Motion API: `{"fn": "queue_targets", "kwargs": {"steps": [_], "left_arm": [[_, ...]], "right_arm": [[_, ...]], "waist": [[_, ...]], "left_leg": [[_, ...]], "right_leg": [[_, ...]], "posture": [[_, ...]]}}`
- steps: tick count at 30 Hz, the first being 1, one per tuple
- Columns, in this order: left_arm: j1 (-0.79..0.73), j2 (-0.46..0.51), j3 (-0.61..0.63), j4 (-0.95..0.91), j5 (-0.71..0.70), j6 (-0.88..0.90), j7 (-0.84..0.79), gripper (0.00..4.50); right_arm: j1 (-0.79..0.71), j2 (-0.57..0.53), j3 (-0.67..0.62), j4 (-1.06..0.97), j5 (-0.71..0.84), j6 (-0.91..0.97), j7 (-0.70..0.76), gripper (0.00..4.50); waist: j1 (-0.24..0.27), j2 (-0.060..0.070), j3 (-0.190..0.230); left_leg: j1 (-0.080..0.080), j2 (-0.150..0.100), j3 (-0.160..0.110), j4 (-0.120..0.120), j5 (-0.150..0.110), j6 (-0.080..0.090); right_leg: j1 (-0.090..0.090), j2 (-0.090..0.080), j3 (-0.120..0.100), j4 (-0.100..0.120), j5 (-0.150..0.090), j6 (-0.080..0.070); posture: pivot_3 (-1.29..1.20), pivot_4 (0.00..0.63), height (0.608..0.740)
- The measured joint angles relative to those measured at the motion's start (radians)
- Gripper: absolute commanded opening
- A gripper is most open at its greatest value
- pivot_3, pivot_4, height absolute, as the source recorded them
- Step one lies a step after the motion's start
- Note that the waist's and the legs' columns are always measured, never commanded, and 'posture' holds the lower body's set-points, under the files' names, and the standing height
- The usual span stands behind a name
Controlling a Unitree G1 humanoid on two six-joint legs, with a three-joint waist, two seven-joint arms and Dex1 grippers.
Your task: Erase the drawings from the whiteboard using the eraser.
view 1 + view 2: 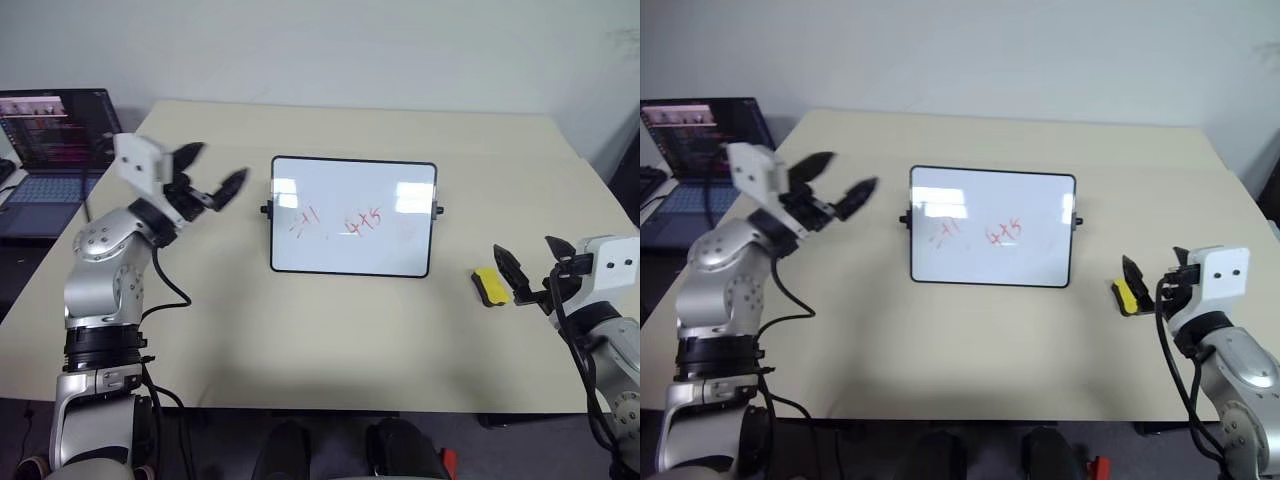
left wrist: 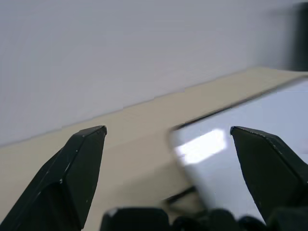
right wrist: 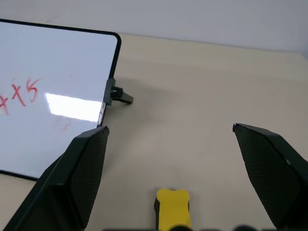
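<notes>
The whiteboard [image 1: 352, 215] lies in the middle of the beige table [image 1: 300, 330], with the drawings [image 1: 362, 222] in thin red strokes across its centre. The yellow eraser [image 1: 490, 285] rests on the table to the right of the board. My right gripper [image 1: 523, 245] hovers open just behind and to the right of the eraser; in the right wrist view the eraser [image 3: 172, 207] sits low between the spread fingers, untouched. My left gripper [image 1: 218, 165] is raised and open to the left of the board, pointing toward its upper left corner [image 2: 250, 154], holding nothing.
An open laptop [image 1: 55, 150] stands off the table's far left corner, behind my left arm. The table's right edge runs close behind my right arm. Bare tabletop lies in front of the board.
</notes>
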Motion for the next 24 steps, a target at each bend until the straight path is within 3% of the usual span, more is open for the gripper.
{"fn": "queue_targets", "kwargs": {"steps": [5, 10, 17, 24], "left_arm": [[-0.021, 0.041, -0.149, -0.051, -0.046, 0.111, -0.276, 4.5], [-0.077, 0.035, -0.299, -0.069, -0.04, 0.115, -0.509, 4.5], [-0.126, -0.055, -0.36, -0.056, 0.01, 0.06, -0.565, 4.5], [-0.13, -0.062, -0.36, -0.053, 0.029, 0.058, -0.568, 4.5]], "right_arm": [[-0.088, -0.004, -0.004, -0.029, 0.137, 0.216, -0.066, 4.47], [-0.232, 0.0, 0.023, 0.043, 0.195, 0.379, -0.132, 4.47], [-0.265, -0.007, 0.087, 0.151, 0.086, 0.364, -0.152, 4.47], [-0.26, 0.001, 0.124, 0.218, 0.001, 0.309, -0.131, 4.47]], "waist": [[-0.028, 0.001, 0.001], [-0.021, 0.002, 0.001], [-0.016, 0.002, 0.001], [-0.02, 0.002, 0.001]], "left_leg": [[0.003, 0.001, 0.0, 0.0, 0.0, 0.0], [0.002, 0.0, -0.001, 0.0, 0.0, 0.0], [-0.002, 0.0, -0.001, 0.0, 0.0, 0.0], [-0.001, 0.0, -0.001, 0.0, 0.0, 0.001]], "right_leg": [[0.0, 0.006, 0.001, 0.002, -0.001, -0.001], [0.0, 0.008, 0.0, 0.002, -0.001, 0.0], [-0.002, 0.007, 0.0, 0.0, 0.0, -0.002], [-0.002, 0.008, 0.0, 0.0, -0.001, -0.002]], "posture": [[0.0, 0.15, 0.74], [0.0, 0.15, 0.74], [0.0, 0.15, 0.74], [0.0, 0.15, 0.74]]}}
